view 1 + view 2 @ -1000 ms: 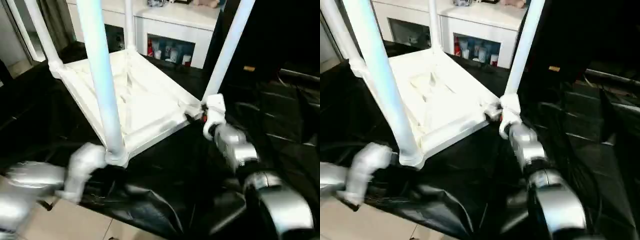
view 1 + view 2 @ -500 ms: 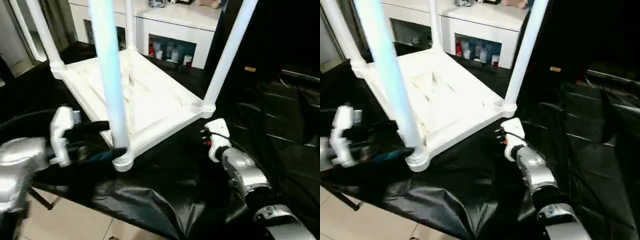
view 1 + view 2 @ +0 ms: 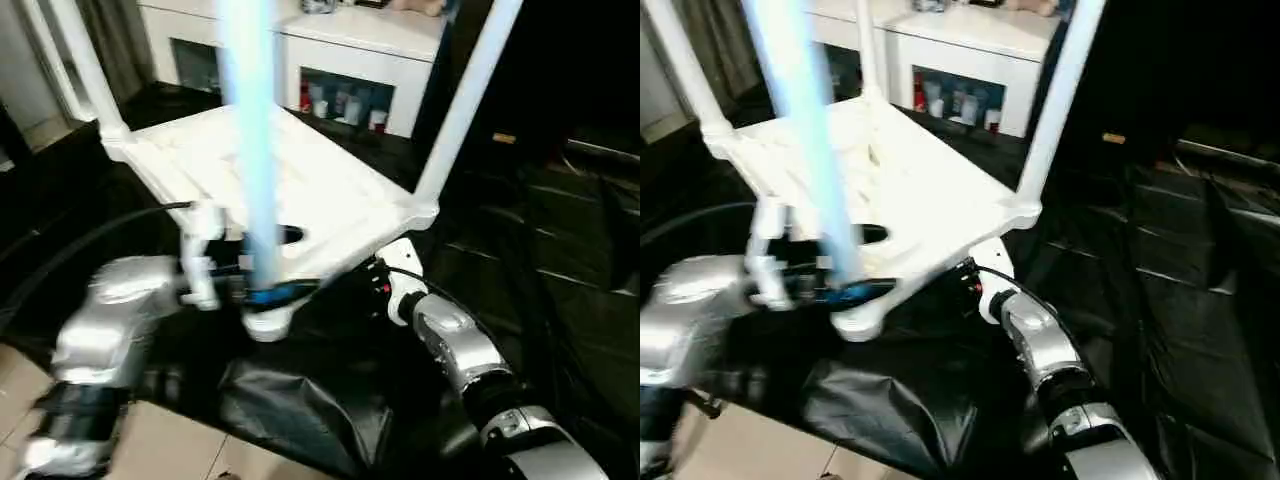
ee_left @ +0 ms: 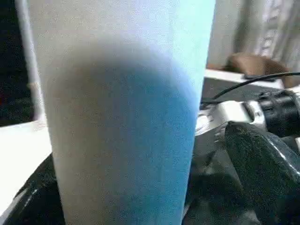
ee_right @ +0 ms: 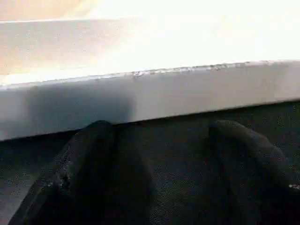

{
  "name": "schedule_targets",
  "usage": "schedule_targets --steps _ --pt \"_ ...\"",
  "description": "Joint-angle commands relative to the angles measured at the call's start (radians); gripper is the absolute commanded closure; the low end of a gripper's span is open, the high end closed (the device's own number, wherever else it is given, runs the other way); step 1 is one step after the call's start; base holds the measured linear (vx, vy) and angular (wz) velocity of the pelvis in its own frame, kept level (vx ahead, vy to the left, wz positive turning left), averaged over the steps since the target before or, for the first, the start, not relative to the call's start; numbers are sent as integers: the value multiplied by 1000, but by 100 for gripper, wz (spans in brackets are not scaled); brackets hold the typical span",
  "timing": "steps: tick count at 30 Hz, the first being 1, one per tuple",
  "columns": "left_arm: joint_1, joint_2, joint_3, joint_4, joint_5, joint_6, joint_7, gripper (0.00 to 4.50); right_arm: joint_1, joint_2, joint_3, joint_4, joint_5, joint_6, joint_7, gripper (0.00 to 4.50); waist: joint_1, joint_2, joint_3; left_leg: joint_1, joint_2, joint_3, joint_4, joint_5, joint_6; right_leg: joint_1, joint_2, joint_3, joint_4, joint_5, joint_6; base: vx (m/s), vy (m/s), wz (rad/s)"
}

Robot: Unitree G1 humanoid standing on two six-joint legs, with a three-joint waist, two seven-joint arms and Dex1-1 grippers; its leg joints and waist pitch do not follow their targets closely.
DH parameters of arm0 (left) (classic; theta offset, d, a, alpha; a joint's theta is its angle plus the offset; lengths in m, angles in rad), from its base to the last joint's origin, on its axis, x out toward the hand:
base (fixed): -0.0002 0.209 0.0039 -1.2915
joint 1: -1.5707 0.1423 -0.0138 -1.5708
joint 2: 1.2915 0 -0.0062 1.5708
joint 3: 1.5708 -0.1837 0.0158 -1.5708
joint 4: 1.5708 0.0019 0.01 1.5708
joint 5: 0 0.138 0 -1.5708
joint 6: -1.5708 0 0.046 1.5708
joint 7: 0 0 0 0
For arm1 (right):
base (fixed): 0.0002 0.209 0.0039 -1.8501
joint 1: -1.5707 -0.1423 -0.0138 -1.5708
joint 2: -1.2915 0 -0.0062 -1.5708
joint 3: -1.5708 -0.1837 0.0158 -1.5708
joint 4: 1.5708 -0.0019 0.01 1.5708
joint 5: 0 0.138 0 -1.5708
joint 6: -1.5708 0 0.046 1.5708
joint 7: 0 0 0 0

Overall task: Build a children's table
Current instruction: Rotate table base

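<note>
The children's table lies upside down on black cloth, its white underside (image 3: pixel 335 195) facing up with the legs standing in the corner sockets. My left gripper (image 3: pixel 255 290) is open and straddles the base of the near leg (image 3: pixel 250 120). In the left wrist view that leg (image 4: pixel 122 117) stands between the fingers (image 4: pixel 262 164), with a gap on that side. My right gripper (image 3: pixel 370 278) is open and sits low against the tabletop's near-right edge, below the right leg (image 3: pixel 465 100). The right wrist view has that edge (image 5: pixel 150 93) just beyond the two fingers (image 5: pixel 93 173).
Black cloth (image 3: pixel 300 400) covers the work surface and hangs over its front edge above the tiled floor (image 3: pixel 170 450). A white glass-doored cabinet (image 3: pixel 350 50) stands behind. A black cable (image 3: pixel 90 240) loops over my left forearm.
My left arm swung in from the lower left and now brackets the near leg's base. My right gripper dropped from the right corner socket to the tabletop's edge. The camera also shifted.
</note>
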Motion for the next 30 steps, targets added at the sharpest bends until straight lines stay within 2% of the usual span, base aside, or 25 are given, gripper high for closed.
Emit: schedule_targets --steps 1,3,8,9,10,11,12,13,14,15,17,19,22,25,27,29,30 --pt "-64 -70 -116 -15 22 -23 -28 4 -29 21 11 7 -5 -2 14 68 0 17 -64 20 40 -19 -78 -301 -44 39 -53 40 -68 -232 -215 0 0 0" --pt "-86 -101 -141 11 39 -34 -16 4 -34 21 11 9 -3 -5 17 68 -5 12 -64 14 38 -19 -76 -289 -35 44 -53 39 -69 -229 -214 0 0 0" --pt "-129 -156 -184 77 89 -70 11 4 -41 19 9 13 -7 -8 14 68 -13 11 -66 12 39 -19 -71 -269 -20 47 -55 38 -70 -214 -226 0 0 0" --pt "-152 -181 -201 131 140 -130 38 4 -44 15 4 18 -8 -10 10 68 -14 18 -66 11 39 -20 -71 -270 -19 47 -55 37 -70 -213 -227 0 0 0" --pt "-153 -182 -201 134 142 -133 39 4 -44 15 3 19 -8 -10 10 68 -16 15 -66 15 39 -18 -70 -283 -16 44 -52 37 -75 -221 -228 0 0 0" --pt "-165 -191 -205 161 167 -147 64 4 -46 13 0 21 -11 -12 4 68 -17 15 -66 12 39 -19 -71 -285 -16 48 -53 36 -74 -224 -230 0 0 0" --pt "-198 -202 -205 236 234 -183 155 4 -46 2 -9 24 -19 -15 -21 68 -17 17 -66 13 40 -20 -71 -286 -17 47 -53 36 -73 -222 -229 0 0 0" --pt "-214 -206 -203 275 265 -207 195 4 -47 -4 -15 25 -24 -17 -34 68 -19 17 -65 16 39 -19 -71 -297 -17 44 -49 35 -76 -229 -225 0 0 0" --pt "-235 -203 -198 322 301 -228 248 4 -48 -13 -27 30 -25 -15 -52 68 -18 16 -66 15 38 -22 -70 -301 -18 48 -51 34 -76 -241 -219 0 0 0" --pt "-240 -202 -196 333 309 -232 260 4 -49 -16 -30 31 -25 -15 -56 68 -19 14 -66 13 37 -21 -70 -302 -19 48 -51 34 -76 -249 -217 0 0 0" --pt "-252 -176 -185 371 333 -241 292 4 -51 -38 -47 39 -26 -13 -81 68 -19 19 -68 13 38 -23 -68 -285 -14 49 -55 34 -75 -235 -220 0 0 0" --pt "-233 -132 -172 363 330 -232 270 4 -41 -70 -73 22 -11 -9 -82 68 -18 18 -70 12 38 -21 -66 -270 -6 50 -54 33 -71 -202 -237 0 0 0" --pt "-186 -87 -171 305 320 -212 220 4 -14 -103 -82 -26 -5 5 -59 68 -17 21 -67 12 38 -19 -66 -274 1 51 -53 32 -72 -211 -242 0 0 0" --pt "-122 -33 -183 218 276 -159 96 4 23 -143 -89 -83 5 18 -12 68 -18 26 -65 15 40 -18 -67 -290 2 44 -52 33 -74 -240 -242 0 0 0" --pt "-75 11 -200 166 227 -116 0 4 66 -196 -82 -142 12 23 70 68 -12 27 -63 17 43 -19 -70 -305 -1 44 -52 34 -75 -251 -243 0 0 0" --pt "-77 17 -207 194 229 -144 -5 4 90 -226 -73 -178 14 24 119 68 -4 33 -61 22 43 -17 -72 -320 -5 38 -48 34 -77 -250 -246 0 0 0" --pt "-86 21 -212 229 247 -178 6 4 108 -247 -61 -212 19 32 163 68 -1 32 -60 24 42 -15 -72 -334 -5 36 -46 34 -79 -260 -243 0 0 0"
